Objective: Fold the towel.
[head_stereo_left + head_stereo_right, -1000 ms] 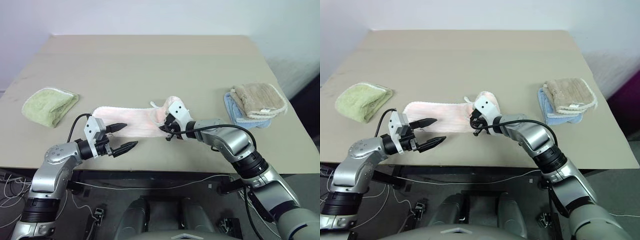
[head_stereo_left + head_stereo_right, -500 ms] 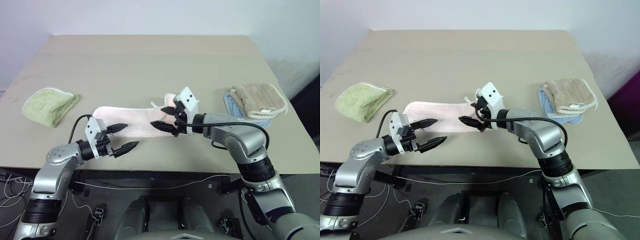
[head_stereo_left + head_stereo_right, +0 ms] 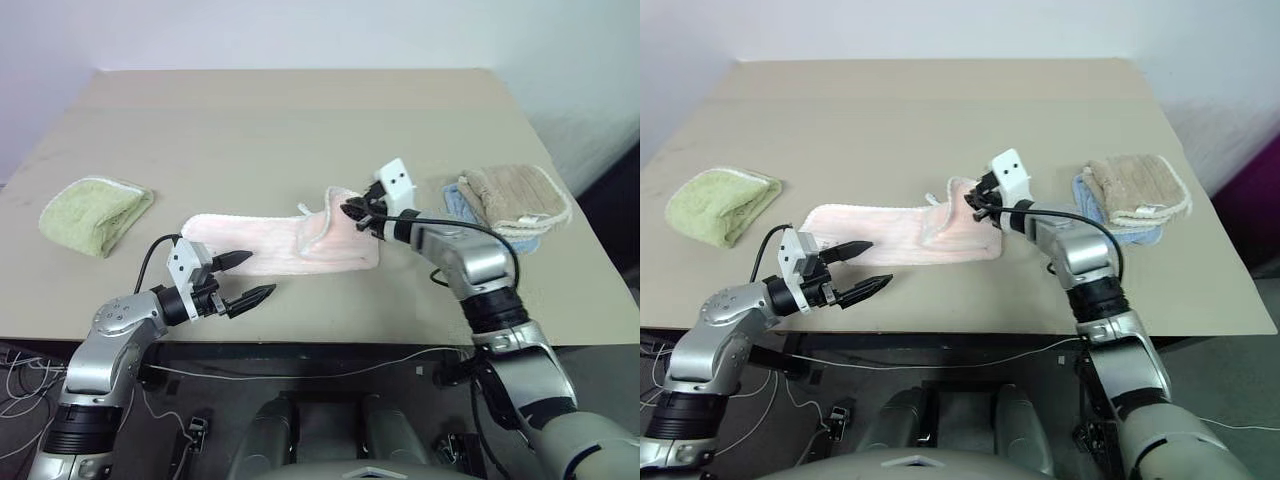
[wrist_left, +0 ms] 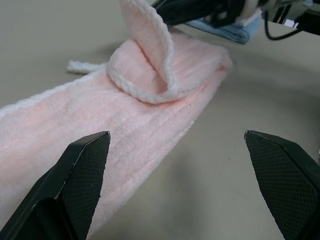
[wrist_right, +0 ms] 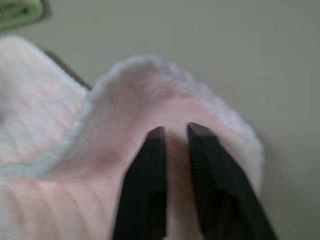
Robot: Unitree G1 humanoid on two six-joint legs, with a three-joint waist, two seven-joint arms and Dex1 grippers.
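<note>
You are working over a beige table set against a pale wall, with the towel lying near its front edge, between your two arms. It is a long pink quilted strip with white trim, and its long axis runs left to right across the table, parallel to the front edge. Its left end lies flat; its right end is lifted into a curled flap with the small white loop tag beside it.

Well apart to the right sits a beige towel stacked on a blue towel, and far to the left a folded light green towel.

Your right gripper is closing its fingers on that raised right end, but does not hold the flap yet. Your left gripper hovers just in front of the towel's left end, jaws spread wide and holding nothing.

To do this fold well, I judge you should carry the raised end leftward along the long axis, keeping it high enough that the flap does not drag and bunch the layer beneath. Aim the trim edges to line up before you let go. The left gripper could pin the flat end if the strip starts to slide.
</note>
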